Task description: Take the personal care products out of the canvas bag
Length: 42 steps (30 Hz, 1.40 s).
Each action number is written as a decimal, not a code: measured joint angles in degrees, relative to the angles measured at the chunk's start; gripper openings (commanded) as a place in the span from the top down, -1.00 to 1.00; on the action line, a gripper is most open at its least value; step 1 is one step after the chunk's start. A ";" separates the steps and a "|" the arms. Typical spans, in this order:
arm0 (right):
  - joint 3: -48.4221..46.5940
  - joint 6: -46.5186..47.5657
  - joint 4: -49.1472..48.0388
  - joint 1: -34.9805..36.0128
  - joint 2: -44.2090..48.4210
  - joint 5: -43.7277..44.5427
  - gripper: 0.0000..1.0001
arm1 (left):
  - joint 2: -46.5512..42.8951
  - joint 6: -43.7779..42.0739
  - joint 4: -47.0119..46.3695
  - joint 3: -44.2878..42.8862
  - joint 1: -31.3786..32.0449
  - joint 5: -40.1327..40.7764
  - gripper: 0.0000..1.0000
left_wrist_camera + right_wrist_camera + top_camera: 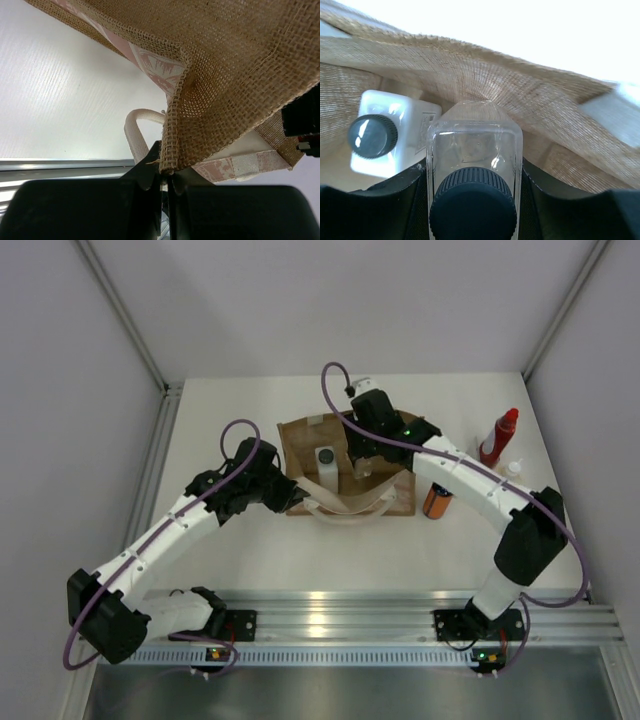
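Observation:
The canvas bag (345,470) lies in the middle of the table with its cream handles toward the near side. My left gripper (285,490) is shut on the bag's woven rim (175,155) at its left corner. My right gripper (362,462) reaches into the bag and is shut on the clear bottle (474,155) with the dark grey cap. The white squarish bottle (390,135) with a dark cap stands in the bag just left of it, also in the top view (324,462). The orange bottle (436,500), red bottle (498,437) and cream bottle (513,469) lie outside, right of the bag.
White walls close the table at the back and sides. A metal rail (330,618) runs along the near edge by the arm bases. The right arm's link passes over the table between the bag and the outside bottles.

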<state>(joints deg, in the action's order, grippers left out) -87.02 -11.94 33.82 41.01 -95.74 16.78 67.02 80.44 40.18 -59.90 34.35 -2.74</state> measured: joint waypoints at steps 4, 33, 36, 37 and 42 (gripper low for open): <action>-0.59 0.00 1.18 0.00 2.05 0.04 1.00 | 0.00 0.04 0.00 0.00 0.00 0.02 1.00; -25.46 4.44 30.01 0.04 23.02 -27.74 1.00 | 0.35 0.42 0.07 -0.87 0.02 0.85 1.00; -21.20 5.60 31.67 0.07 27.54 -31.21 1.00 | 0.35 0.42 0.07 -0.87 0.02 0.87 1.00; -19.52 5.81 32.59 0.09 29.31 -31.89 1.00 | 0.35 0.42 0.07 -0.87 0.00 0.87 1.00; -12.13 5.55 35.69 0.09 35.95 -29.03 1.00 | 0.17 0.42 0.07 -0.85 0.02 0.90 1.00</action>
<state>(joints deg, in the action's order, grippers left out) -99.15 -6.39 69.52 41.10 -59.79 -12.25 67.20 80.86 40.25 -60.75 34.37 -1.85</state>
